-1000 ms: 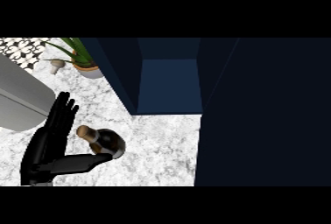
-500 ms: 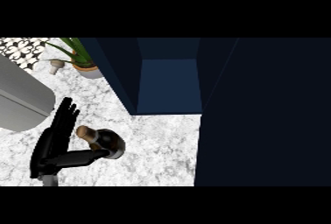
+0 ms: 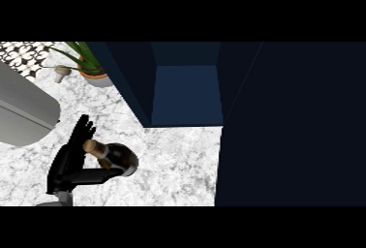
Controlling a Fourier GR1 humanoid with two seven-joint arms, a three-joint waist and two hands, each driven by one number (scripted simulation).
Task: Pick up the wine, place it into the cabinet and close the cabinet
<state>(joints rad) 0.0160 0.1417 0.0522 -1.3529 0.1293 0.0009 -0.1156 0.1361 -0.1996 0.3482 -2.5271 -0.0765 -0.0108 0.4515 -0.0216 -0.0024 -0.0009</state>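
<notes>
While the wine bottle (image 3: 118, 156) sits on the counter (image 3: 175, 169) near its front edge, we see our left hand (image 3: 70, 162) open against it, fingers straight. Not yet done, we judge: lifting it, placing it in the open cabinet (image 3: 186, 92), and closing.

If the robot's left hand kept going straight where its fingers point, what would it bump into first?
Probably the potted plant: the left hand points up the counter toward it, though height is unclear.

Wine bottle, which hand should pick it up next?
Left. The left hand sits right beside the wine, fingers straight along its neck. The right hand is not in view.
</notes>
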